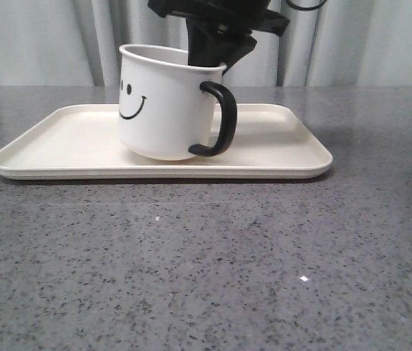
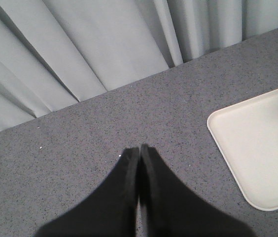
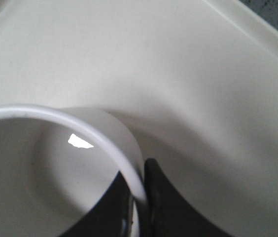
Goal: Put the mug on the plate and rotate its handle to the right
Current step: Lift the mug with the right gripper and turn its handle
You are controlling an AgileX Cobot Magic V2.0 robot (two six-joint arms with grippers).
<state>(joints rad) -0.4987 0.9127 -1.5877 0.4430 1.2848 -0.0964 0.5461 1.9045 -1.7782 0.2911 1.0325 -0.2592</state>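
white enamel mug [image 1: 163,102] is sitting on the cream plate [image 1: 52,142], tilted a little, its mouth opening upward and leaning toward the right pincer [image 1: 217,62] above it. the black handle [image 1: 219,119] is pointing right, just below that pincer, its loop standing upright. the right pincer [image 3: 138,197] is clenching the mug's rim [image 3: 104,138], one finger inside and one outside the wall. the left pincer [image 2: 139,150] is hanging clenched on nothing over the grey table [image 2: 80,148], the plate's corner [image 2: 257,148] lying well off to its side.
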